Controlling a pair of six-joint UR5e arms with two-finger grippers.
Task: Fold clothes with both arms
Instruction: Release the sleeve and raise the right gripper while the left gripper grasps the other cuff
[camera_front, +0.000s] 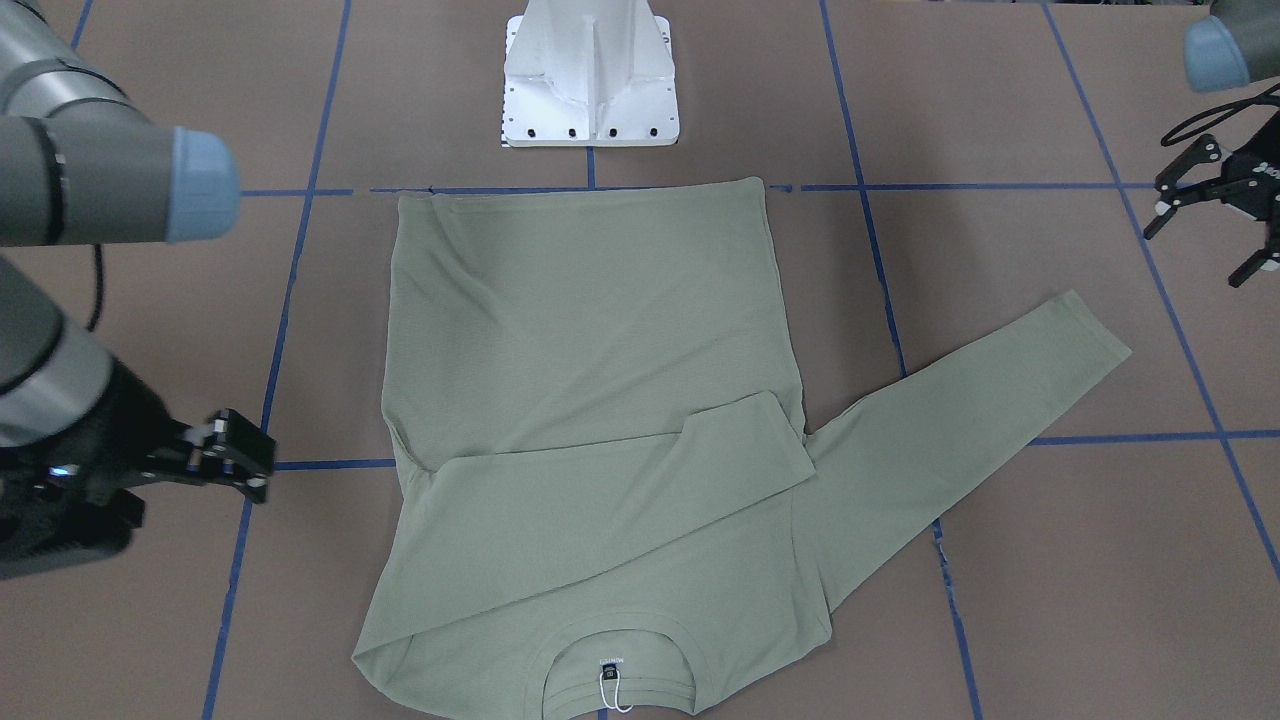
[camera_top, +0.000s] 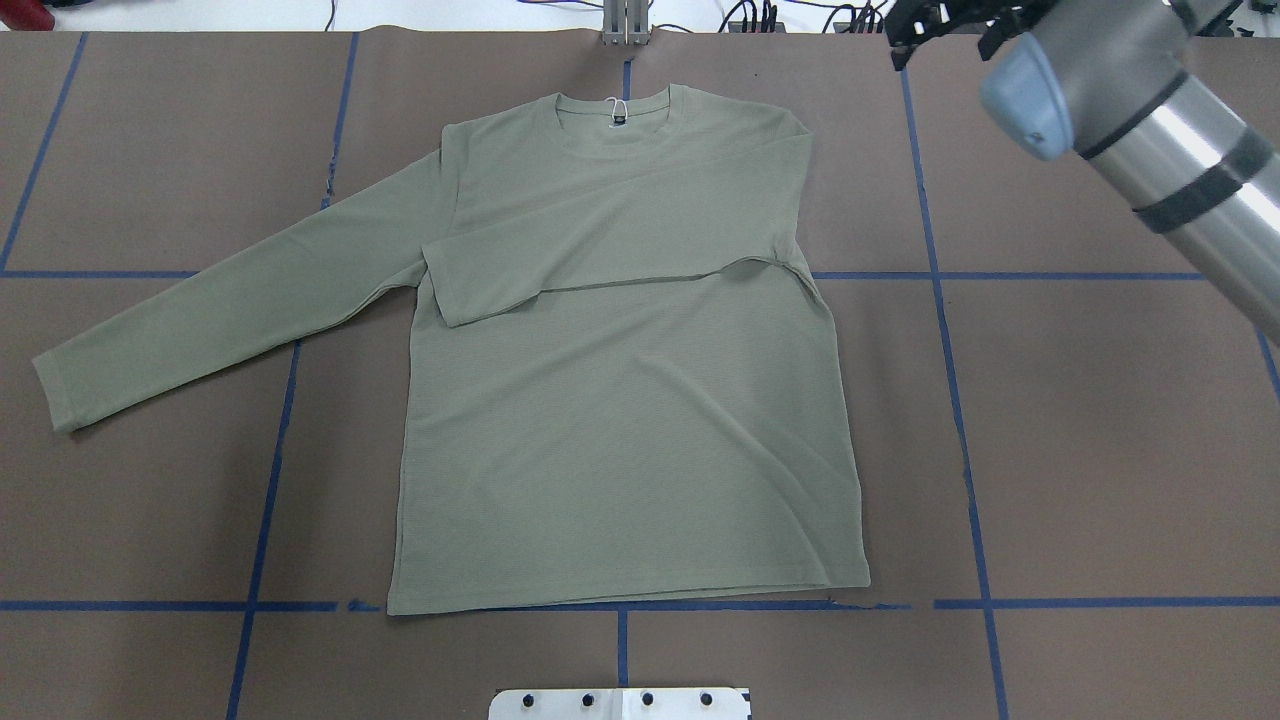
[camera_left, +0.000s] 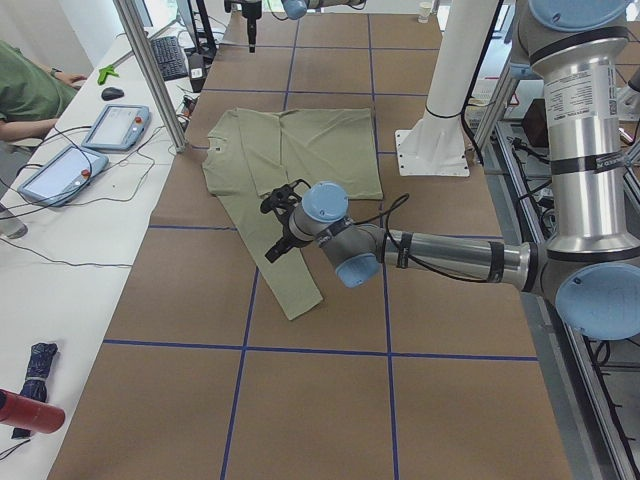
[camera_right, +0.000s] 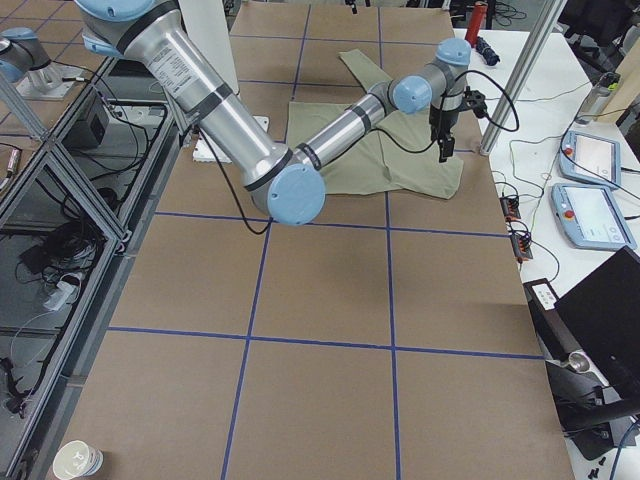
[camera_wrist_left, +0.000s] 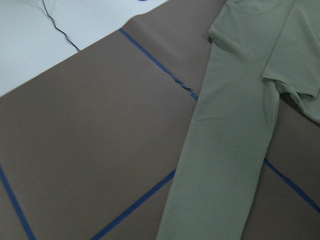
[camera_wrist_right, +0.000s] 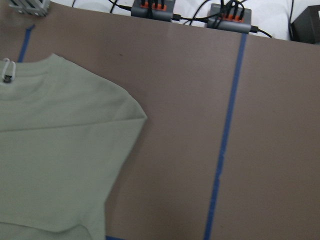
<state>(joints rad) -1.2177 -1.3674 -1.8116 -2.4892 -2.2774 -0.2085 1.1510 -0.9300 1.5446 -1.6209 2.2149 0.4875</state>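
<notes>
The pale sage-green shirt (camera_top: 620, 420) lies flat on the brown table, neck label (camera_front: 610, 668) at the far edge from the robot. One sleeve (camera_top: 600, 245) is folded across the chest. The other sleeve (camera_top: 220, 300) stretches out flat toward the robot's left and also crosses the left wrist view (camera_wrist_left: 230, 150). My left gripper (camera_front: 1205, 245) hangs open above the table beside that sleeve's cuff, holding nothing. My right gripper (camera_top: 940, 35) is open and empty, off the shirt's shoulder (camera_wrist_right: 115, 110) near the far edge. No fingers show in either wrist view.
The white pedestal base (camera_front: 590, 100) stands just behind the shirt's hem. Blue tape lines (camera_top: 950, 330) grid the table. Along the far side run a metal post (camera_left: 150, 70), teach pendants (camera_left: 110, 125) and a seated person's arm (camera_left: 25, 95).
</notes>
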